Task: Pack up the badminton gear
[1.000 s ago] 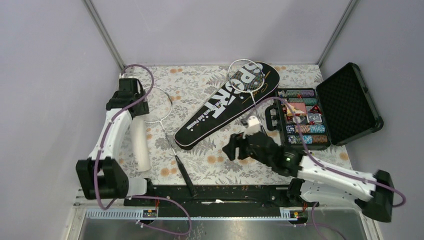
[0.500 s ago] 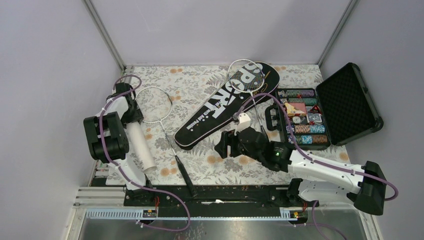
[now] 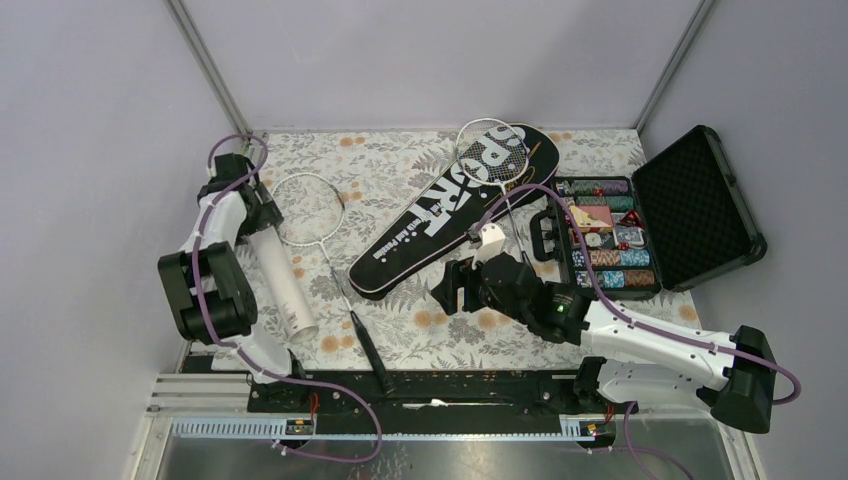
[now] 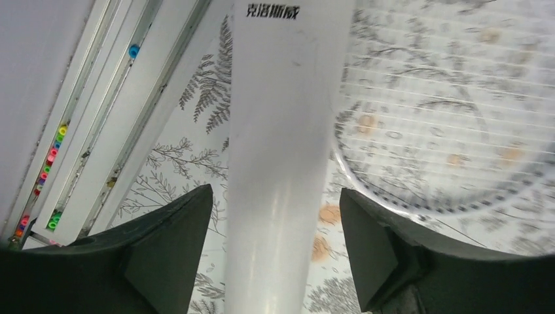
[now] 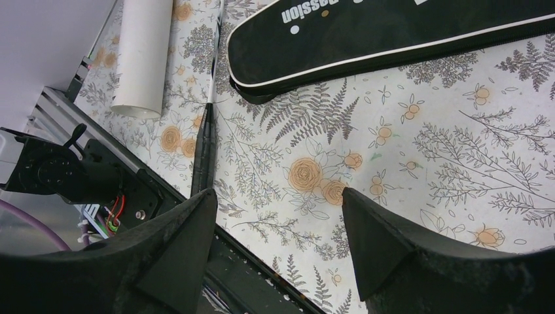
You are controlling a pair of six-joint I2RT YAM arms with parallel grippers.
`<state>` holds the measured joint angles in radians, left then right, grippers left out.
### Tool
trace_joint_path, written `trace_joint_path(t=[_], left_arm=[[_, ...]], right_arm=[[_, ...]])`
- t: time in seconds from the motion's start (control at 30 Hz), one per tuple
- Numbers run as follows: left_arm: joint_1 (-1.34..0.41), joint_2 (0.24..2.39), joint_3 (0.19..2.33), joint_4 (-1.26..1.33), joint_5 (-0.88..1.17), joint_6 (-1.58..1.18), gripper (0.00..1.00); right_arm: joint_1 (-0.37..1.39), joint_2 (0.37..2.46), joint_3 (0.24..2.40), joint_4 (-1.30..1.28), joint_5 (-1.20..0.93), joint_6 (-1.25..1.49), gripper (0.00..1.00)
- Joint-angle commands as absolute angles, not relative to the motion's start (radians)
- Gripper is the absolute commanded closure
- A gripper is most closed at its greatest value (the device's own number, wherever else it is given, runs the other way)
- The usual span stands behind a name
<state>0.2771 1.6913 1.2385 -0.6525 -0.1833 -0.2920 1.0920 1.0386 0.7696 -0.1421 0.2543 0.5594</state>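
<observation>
Currently, viewed from the arm bases with 12 o'clock at the far wall:

- Left gripper (image 4: 276, 196): jaws spread, straddling the white cardboard tube (image 3: 281, 275) near its far end. A narrow strip of cloth shows between each finger and the tube wall, so there is no firm clamp on it.
- White cardboard tube: lies flat at 9 o'clock on the floral tablecloth (image 3: 400, 165). It runs from 11 o'clock towards 5 o'clock, with its open end nearest the bases.
- First racket (image 3: 311, 208): lies flat, with its head just beside the tube on the 3 o'clock side. The shaft runs towards 5 o'clock, and the black handle (image 5: 204, 147) ends near the base rail.
- Racket bag (image 3: 450, 205): lies flat at table centre, on a diagonal from 7 o'clock to 1 o'clock, printed side up.
- Second racket (image 3: 490, 155): its head rests on the wide end of the bag. The shaft runs towards 6 o'clock and disappears behind the right arm, so its handle cannot be seen.
- Right gripper (image 5: 278, 195): jaws wide apart and holding nothing. It hangs above bare cloth just beside the narrow end of the bag, on the 5 o'clock side.
- Poker chip case (image 3: 650, 225): stands open at 3 o'clock, well apart from the tube.
</observation>
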Motion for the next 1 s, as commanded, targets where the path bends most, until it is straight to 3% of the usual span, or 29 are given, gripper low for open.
trace_joint_path(t=[0.0,0.4,0.6,0.97], left_arm=[[0.264,1.565,1.306,-0.691,-0.083,-0.35,0.25],[0.04,1.518,1.113,-0.547,-0.026,-0.496,0.32],[0.034,1.615,1.055,-0.465,-0.012,-0.549,0.47],[0.029,1.797,1.078,-0.426,0.042,-0.546,0.53]], right_arm=[[1.091,1.02,0.804,-0.147,0.296,0.537,0.23],[1.091,0.989,0.757,-0.111,0.269,0.57,0.25],[1.091,0.955,0.737,-0.126,0.278,0.557,0.26],[1.091,0.936,0.722,-0.103,0.312,0.538,0.26]])
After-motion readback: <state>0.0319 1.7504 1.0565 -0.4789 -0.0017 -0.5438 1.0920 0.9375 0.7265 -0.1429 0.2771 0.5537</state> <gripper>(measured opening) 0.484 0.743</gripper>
